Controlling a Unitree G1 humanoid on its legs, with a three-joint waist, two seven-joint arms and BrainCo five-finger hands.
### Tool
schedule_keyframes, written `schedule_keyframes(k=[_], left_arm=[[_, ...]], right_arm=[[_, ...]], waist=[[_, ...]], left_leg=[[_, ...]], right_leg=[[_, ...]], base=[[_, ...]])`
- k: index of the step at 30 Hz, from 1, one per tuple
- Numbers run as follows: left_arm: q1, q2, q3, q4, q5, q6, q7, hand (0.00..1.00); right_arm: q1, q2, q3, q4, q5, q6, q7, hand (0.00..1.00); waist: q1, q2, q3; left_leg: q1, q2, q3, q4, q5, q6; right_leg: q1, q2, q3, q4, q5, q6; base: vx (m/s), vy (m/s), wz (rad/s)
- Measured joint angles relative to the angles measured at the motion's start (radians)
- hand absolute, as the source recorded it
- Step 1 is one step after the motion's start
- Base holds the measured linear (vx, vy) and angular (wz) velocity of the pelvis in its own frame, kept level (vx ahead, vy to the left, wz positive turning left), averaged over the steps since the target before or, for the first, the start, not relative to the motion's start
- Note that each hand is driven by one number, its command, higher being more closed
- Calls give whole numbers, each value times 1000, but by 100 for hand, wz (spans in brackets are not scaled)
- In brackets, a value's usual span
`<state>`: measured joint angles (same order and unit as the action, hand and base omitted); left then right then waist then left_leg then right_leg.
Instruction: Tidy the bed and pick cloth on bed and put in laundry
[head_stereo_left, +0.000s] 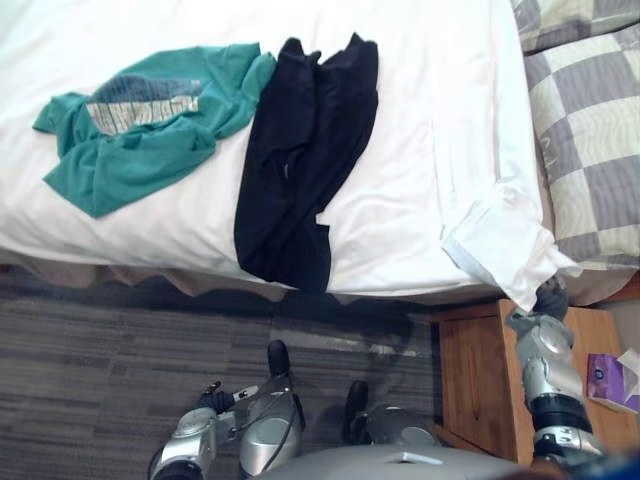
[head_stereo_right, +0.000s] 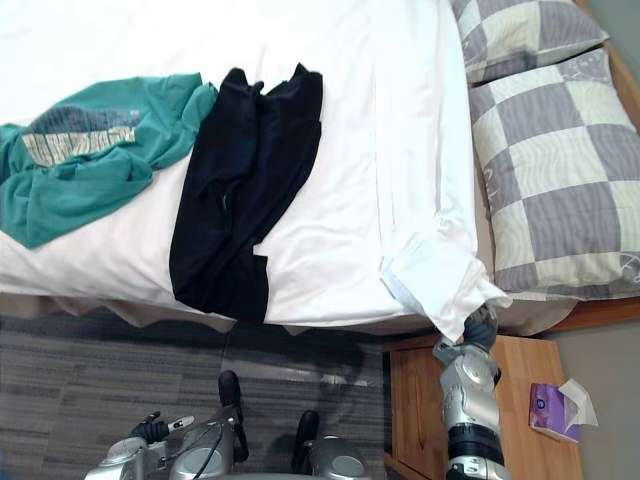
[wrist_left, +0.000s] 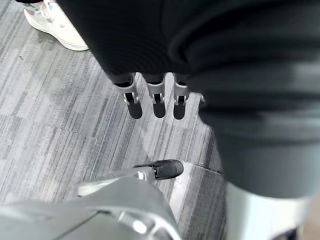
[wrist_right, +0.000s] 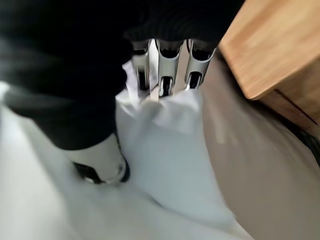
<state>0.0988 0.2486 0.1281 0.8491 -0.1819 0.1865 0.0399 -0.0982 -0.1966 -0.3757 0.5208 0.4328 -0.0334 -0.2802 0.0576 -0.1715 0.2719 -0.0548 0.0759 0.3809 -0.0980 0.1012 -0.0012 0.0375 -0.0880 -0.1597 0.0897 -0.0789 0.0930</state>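
Fingers (wrist_right: 165, 65): those of the right hand (head_stereo_right: 481, 325) are opening at the white cloth; no firm grip on the sheet (head_stereo_left: 500, 235) at its folded-back corner is read from this. The left hand (wrist_left: 159, 97) is held low over the floor (head_stereo_left: 100, 340), its fingers straight and nothing carried.

Cloth for laundry, two items, both untouched on the bed (head_stereo_left: 130, 272):
- black garment (head_stereo_left: 300, 160), laid lengthwise, its lower end at the near edge of the bed;
- green shirt (head_stereo_left: 140, 120), crumpled, just beside it and touching at the upper end.

Surroundings: checked pillow (head_stereo_left: 590, 150) at the head end, beside the folded-back corner; wooden nightstand (head_stereo_left: 480, 370) under the right arm, with a purple tissue pack (head_stereo_left: 610, 380) on it. A person's white shoe (wrist_left: 55, 27) is seen on the floor.

Step judged: the sheet is being tidied; collection of cloth is not yet begun.

Risks judged:
- The black garment could be dragged off the near edge if the sheet is pulled hard, as it lies on that sheet.
- The corner could slip out, the right fingers being spread.
- The nightstand or tissue pack could be struck by the right arm, given how near they are.
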Motion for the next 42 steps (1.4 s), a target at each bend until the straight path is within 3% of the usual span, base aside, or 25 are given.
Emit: schedule_keyframes(k=[4,12,13,17,18,20,23,24,26,28,29,31,32,34,36,37,42], left_arm=[[34,-9,58,1,31,-8,-27,0],[92,-8,89,40,55,-1,-36,0],[94,-10,88,40,55,-1,-35,0],[128,-24,73,37,53,7,-31,0],[135,-27,70,37,52,7,-30,0],[155,-27,70,33,43,16,-10,0],[159,-41,62,28,35,43,0,0],[165,-43,47,28,35,52,6,0],[167,-41,29,22,36,64,10,0],[161,-43,29,5,35,67,10,0],[145,-40,29,-4,35,67,11,0],[113,-36,28,-5,33,70,11,0],[79,-37,24,-5,21,70,11,0],[20,-38,-15,-6,-5,62,11,0],[-17,-47,-34,-9,-27,46,11,0],[-29,-50,-55,-10,-46,25,10,0],[-57,-77,-89,-7,-87,-18,10,0]], right_arm=[[71,18,-120,104,37,21,-15,0],[209,19,-246,108,72,32,-33,0],[220,19,-246,62,78,39,-21,100],[218,18,-237,-167,182,57,78,100],[215,18,-233,-194,199,61,90,100],[206,12,-193,-276,254,84,135,100],[201,-8,-151,-327,317,104,164,100],[185,-14,-130,-337,356,103,168,100],[143,-14,-108,-347,428,99,180,100],[82,-14,-90,-357,484,67,185,100],[7,-14,-78,-374,531,28,184,100],[-82,-21,-82,-385,574,-19,178,100],[-159,-42,-86,-385,611,-65,159,100],[-282,-102,-93,-384,658,-111,140,100],[-388,-154,-94,-381,689,-131,128,100],[-457,-191,-94,-381,707,-145,121,100],[-490,-213,-94,-411,754,-173,126,100]], waist=[[-7,21,-28],[-68,30,-79],[-70,34,-83],[-74,51,-96],[-74,48,-98],[-72,18,-115],[-72,31,-110],[-66,49,-111],[-67,60,-107],[-63,73,-89],[-57,79,-49],[-52,78,-9],[-50,86,20],[-47,118,81],[-42,154,128],[-41,187,154],[-40,215,175]], left_leg=[[46,19,22,-1,-16,-8],[107,32,52,-7,-41,-20],[107,33,52,-7,-40,-21],[104,33,49,-7,-39,-22],[104,30,49,-7,-38,-24],[90,-2,45,-8,-12,-14],[83,-4,45,-7,-9,-14],[69,1,40,-7,3,-6],[48,-5,37,-7,5,-4],[15,-9,36,-7,11,3],[-7,-13,33,-6,23,20],[-50,-21,32,-3,32,33],[-93,-26,33,-1,36,33],[-135,-32,38,0,43,33],[-161,-42,46,0,44,31],[-187,-48,48,0,46,29],[-270,-47,56,59,39,39]], right_leg=[[16,15,15,24,29,-9],[46,27,64,32,40,-14],[47,29,67,32,41,-15],[47,33,92,21,38,-23],[48,31,92,19,31,-32],[42,2,83,1,-56,-43],[40,1,65,-5,-61,-39],[40,3,64,-8,-60,-30],[28,-2,64,-14,-63,-8],[2,-6,67,-13,-66,9],[-17,-8,66,-14,-56,13],[-61,-15,66,-14,-21,-1],[-101,-18,66,-14,3,-16],[-140,-22,66,-10,25,-32],[-171,-30,67,1,33,-23],[-207,-38,67,19,33,-22],[-316,-60,67,124,-7,-4]], base=[[131,19,-24],[11,-18,-20],[-87,-23,-9],[-95,-18,-9],[-88,-20,-10],[-96,-37,7],[-102,6,21],[-62,28,14],[-31,61,21],[12,100,18],[0,123,14],[-27,111,16],[-38,85,22],[-47,116,23],[-21,111,7],[18,93,2],[45,63,1]])
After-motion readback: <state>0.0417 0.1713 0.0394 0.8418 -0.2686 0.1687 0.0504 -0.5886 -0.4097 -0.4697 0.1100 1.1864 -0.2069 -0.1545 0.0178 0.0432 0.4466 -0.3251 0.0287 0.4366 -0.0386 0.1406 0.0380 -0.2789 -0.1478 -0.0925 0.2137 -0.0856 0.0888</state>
